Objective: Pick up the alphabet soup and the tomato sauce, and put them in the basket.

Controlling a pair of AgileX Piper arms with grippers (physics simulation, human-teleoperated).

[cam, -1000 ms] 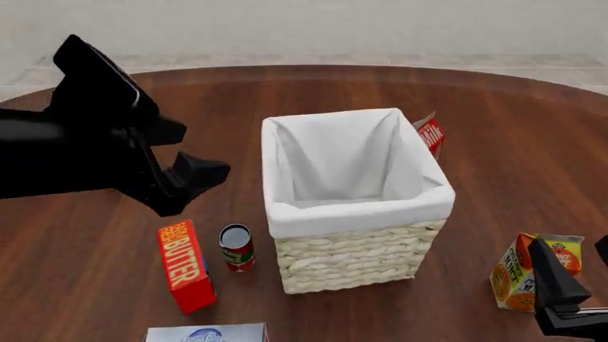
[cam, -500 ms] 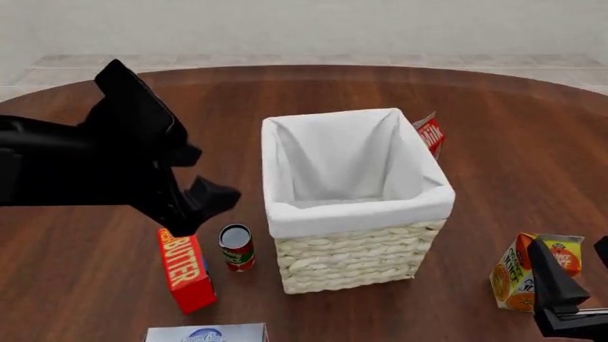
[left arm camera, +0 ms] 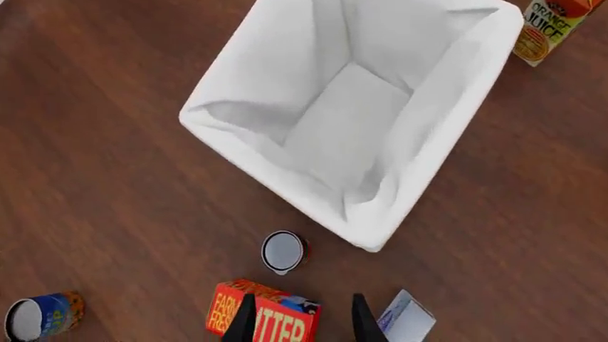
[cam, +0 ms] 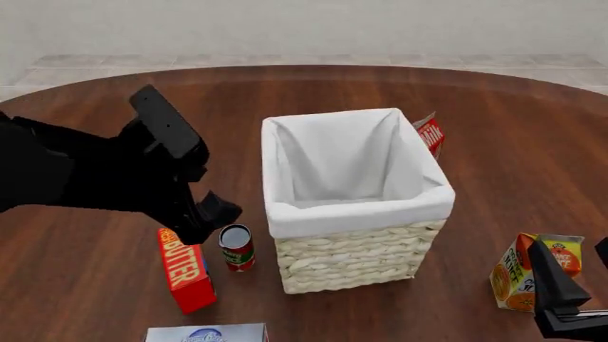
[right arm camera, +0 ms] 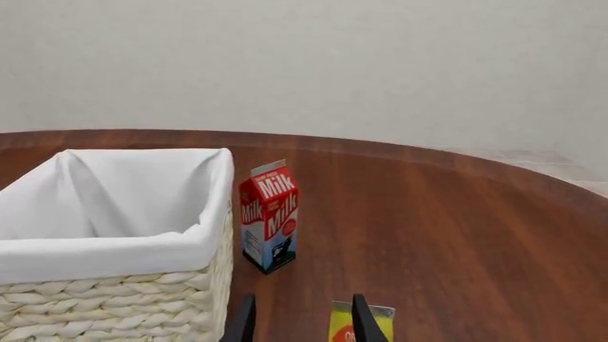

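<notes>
The tomato sauce (cam: 236, 247), a red-and-green can, stands upright between the butter box and the basket (cam: 361, 215); from above it shows as a grey disc (left arm camera: 282, 251). The alphabet soup (left arm camera: 43, 315), blue and orange, appears only in the left wrist view, well off to the side; in the front view my left arm hides it. My left gripper (cam: 213, 212) hovers open high above and left of the tomato sauce, holding nothing (left arm camera: 302, 317). My right gripper (cam: 559, 288) is low at the front right, open and empty (right arm camera: 302, 320). The basket (left arm camera: 285, 182) is lined in white and holds nothing.
A red butter box (cam: 185, 266) stands left of the tomato sauce. A white-blue box (cam: 207, 333) lies at the front edge. An orange juice carton (cam: 527, 274) sits beside my right gripper. A milk carton (right arm camera: 269, 224) stands behind the basket's far right corner.
My left arm has swung right and down, bringing its gripper a little lower, still high above the butter box and the tomato sauce. The right arm has not moved.
</notes>
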